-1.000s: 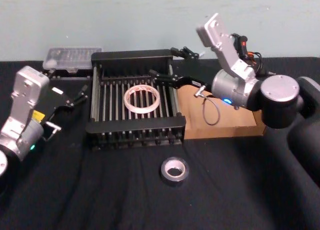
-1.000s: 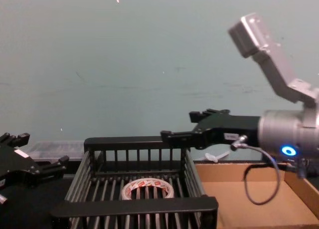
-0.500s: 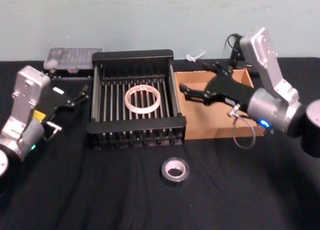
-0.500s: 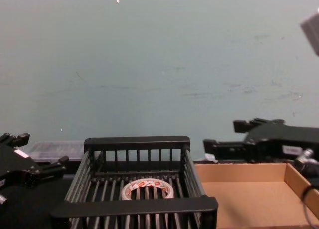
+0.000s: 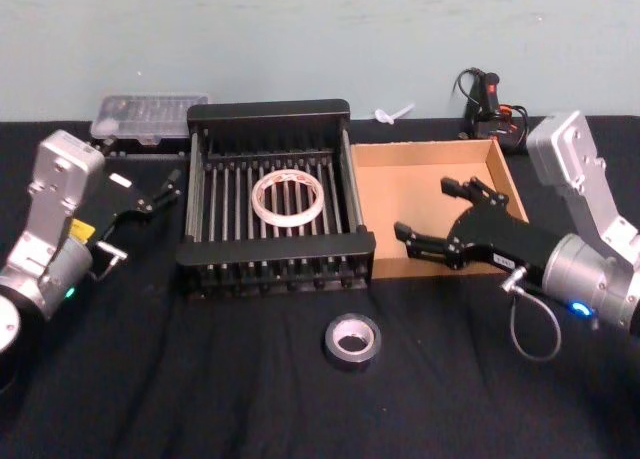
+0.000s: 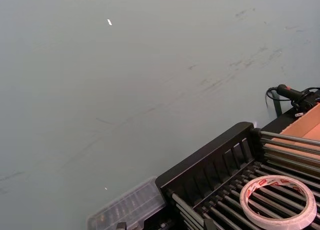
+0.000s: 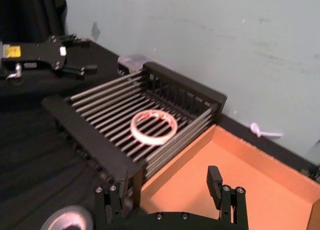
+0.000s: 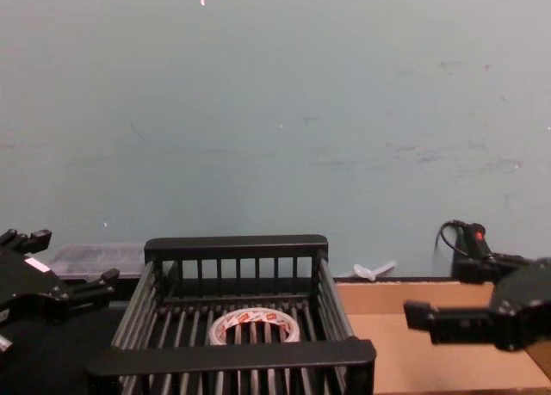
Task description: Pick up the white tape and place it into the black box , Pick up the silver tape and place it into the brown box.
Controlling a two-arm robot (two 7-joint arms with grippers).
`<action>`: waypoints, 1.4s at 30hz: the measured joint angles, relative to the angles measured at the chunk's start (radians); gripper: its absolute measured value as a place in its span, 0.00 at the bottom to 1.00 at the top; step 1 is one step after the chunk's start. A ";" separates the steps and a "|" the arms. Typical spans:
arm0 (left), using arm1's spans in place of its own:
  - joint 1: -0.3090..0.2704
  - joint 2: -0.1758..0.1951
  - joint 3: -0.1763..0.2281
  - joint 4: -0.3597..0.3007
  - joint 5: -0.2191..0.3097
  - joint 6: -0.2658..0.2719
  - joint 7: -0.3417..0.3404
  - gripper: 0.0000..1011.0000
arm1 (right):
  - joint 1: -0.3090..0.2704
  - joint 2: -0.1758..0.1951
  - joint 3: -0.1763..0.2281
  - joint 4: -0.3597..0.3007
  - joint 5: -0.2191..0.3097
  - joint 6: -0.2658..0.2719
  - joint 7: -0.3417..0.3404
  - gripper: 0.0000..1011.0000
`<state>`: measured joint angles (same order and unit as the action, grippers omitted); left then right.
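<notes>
So the white tape (image 5: 287, 198) already lies flat on the barred bottom of the black box (image 5: 275, 258), and what remains is the silver tape (image 5: 351, 340), which sits on the black cloth just in front of the crate's front rail, well apart from anything holding it. The right gripper (image 5: 436, 217) hangs empty over the front edge of the brown box (image 5: 497, 169), its fingers spread wide; the left gripper (image 5: 150, 194) is parked beside the crate's left wall, also spread and empty. The main risk, as I judge it, is in the descent: the roll lies close to the crate's front rail, so a finger coming down on that side could strike the rail or nudge the roll away. A grip on the rim alone might also let the chunky roll tip and drop short of the low cardboard wall
</notes>
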<state>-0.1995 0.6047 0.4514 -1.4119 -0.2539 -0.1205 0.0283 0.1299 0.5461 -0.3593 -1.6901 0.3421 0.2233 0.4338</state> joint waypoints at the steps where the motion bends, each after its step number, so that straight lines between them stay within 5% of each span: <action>1: 0.000 0.000 0.000 0.000 0.000 0.000 0.000 0.99 | -0.007 0.004 0.000 -0.006 0.001 0.004 -0.001 0.99; 13: 0.000 0.000 0.000 0.000 0.000 0.000 0.000 0.99 | -0.045 0.034 -0.050 -0.053 -0.014 0.087 -0.002 0.99; 24: 0.000 0.000 0.000 0.000 0.000 0.000 0.000 0.99 | 0.022 0.018 -0.135 -0.032 -0.061 0.208 0.023 0.99; 42: 0.000 0.000 0.000 0.000 0.000 0.000 0.000 0.99 | 0.091 -0.017 -0.221 0.016 -0.130 0.284 0.057 0.99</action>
<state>-0.1995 0.6047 0.4514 -1.4119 -0.2540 -0.1205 0.0283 0.2207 0.5290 -0.5800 -1.6743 0.2124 0.5075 0.4909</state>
